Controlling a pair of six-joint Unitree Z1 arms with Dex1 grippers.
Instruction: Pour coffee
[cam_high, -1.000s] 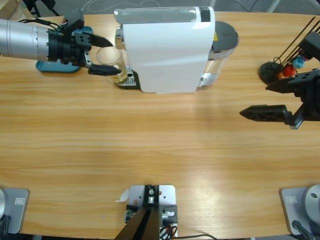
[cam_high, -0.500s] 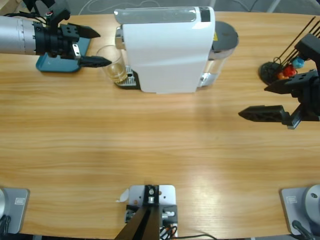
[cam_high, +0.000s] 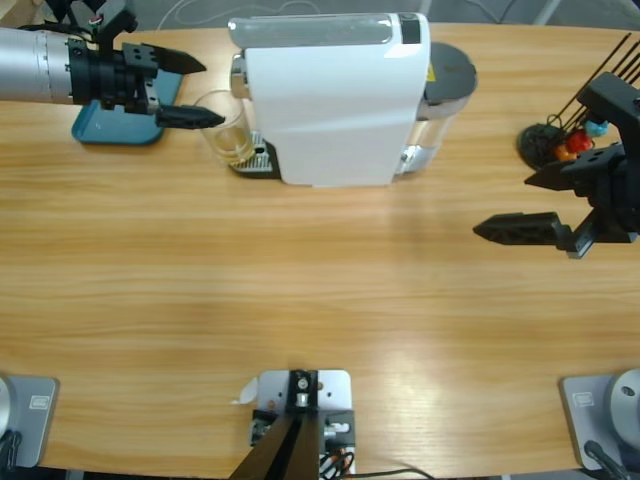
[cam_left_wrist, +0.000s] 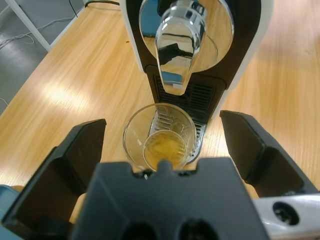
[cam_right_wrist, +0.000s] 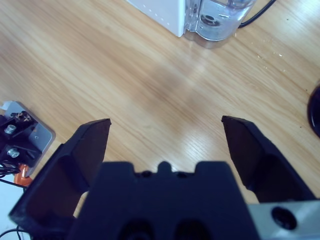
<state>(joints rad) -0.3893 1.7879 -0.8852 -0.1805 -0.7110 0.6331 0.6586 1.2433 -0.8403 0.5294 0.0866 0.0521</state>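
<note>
Coffee (cam_left_wrist: 167, 146) lay as a shallow amber pool in the bottom of a clear glass (cam_high: 226, 128). The glass stood on the drip grate of a white coffee machine (cam_high: 330, 95), directly below its chrome spout (cam_left_wrist: 177, 42), at the far left-centre of the wooden worktop (cam_high: 300, 290).

The left hand (cam_high: 190, 92) reached in from the upper left edge on a silver arm. Its black jaws were spread wide, their tips just short of the glass and not touching it, one tip beside the rim. In the left wrist view the glass sat centred between the two jaws. Under that arm lay a blue tray (cam_high: 110, 128).

The right hand (cam_high: 510, 205) hovered over bare wood at the right edge, well apart from the machine, with its jaws also wide apart and holding nothing. Behind it stood a black rack (cam_high: 548, 140) with coloured round capsules (cam_high: 580, 138). The machine's clear water tank (cam_right_wrist: 217, 17) showed at the top of the right wrist view.
</note>
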